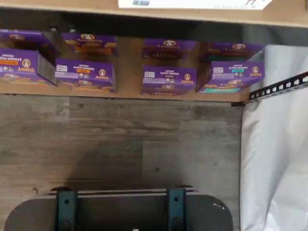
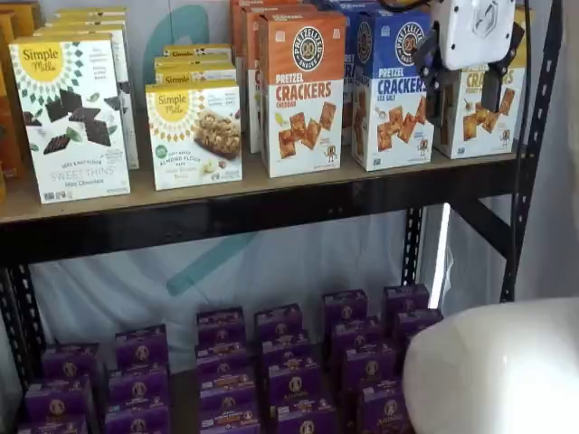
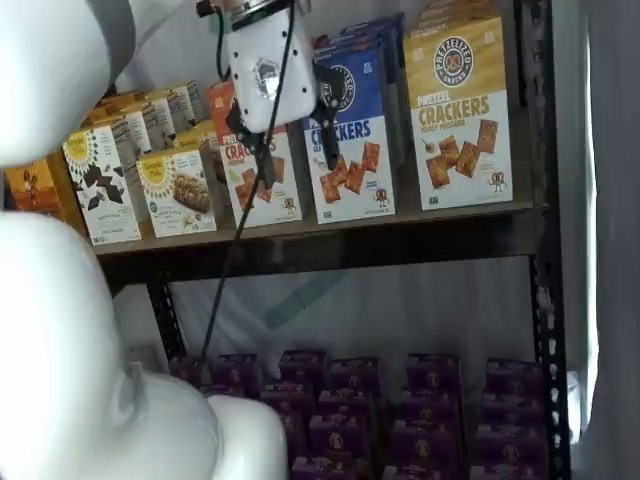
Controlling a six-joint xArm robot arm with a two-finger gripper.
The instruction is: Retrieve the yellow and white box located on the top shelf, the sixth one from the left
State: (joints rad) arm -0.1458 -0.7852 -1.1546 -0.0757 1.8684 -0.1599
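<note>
1. The gripper hangs in front of the top shelf, jaws wide, holding nothing
2. The yellow box stands upright at the shelf's right end (beside the blue box), untouched
3. Nothing is done yet: by my judgement, the approach, grasp and withdrawal all remain

Yellow band over a white front with brown square crackers on the yellow and white box. Orange top, white front on the orange carton; blue top, white front on the blue carton. Purple on the lower boxes. Black on the top shelf beam. White body, black fingers on the gripper.
</note>
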